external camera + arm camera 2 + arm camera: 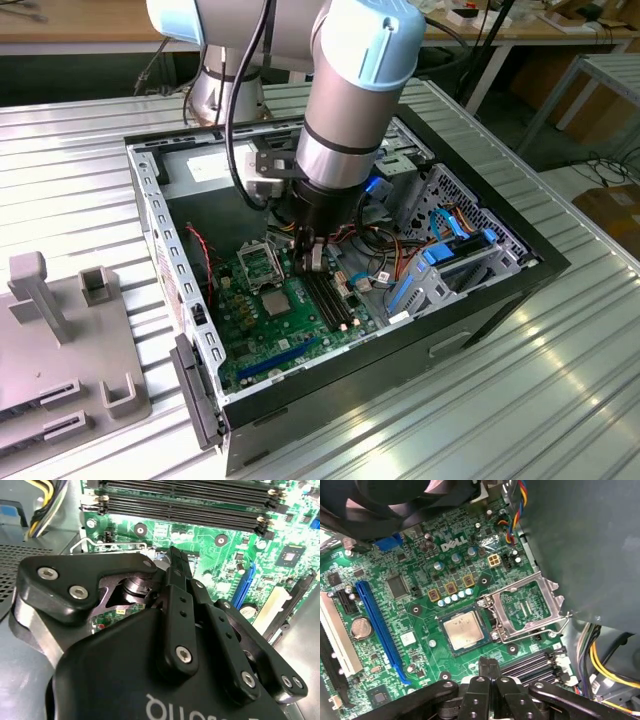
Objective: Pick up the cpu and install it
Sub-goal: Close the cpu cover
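Ribbed metal bench (80, 150) carries an open computer case (480, 312) at mid-bench. The cpu (464, 631) lies seated on the motherboard (420, 611), its retention frame (551, 594) swung open alongside. The gripper (489, 666) hovers just beside the cpu, clenched and empty.

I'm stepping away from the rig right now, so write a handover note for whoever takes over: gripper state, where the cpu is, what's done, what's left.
Gripper: fingers shut together, holding nothing, hanging over the motherboard beside the memory slots.
Cpu: lying in its socket, silver lid up, free of the gripper.
Done: pick-up and placement, as it looks.
Left: the metal load plate stands flipped open beside the socket, not closed over the cpu. Whether the cpu sits fully flat I cannot tell.
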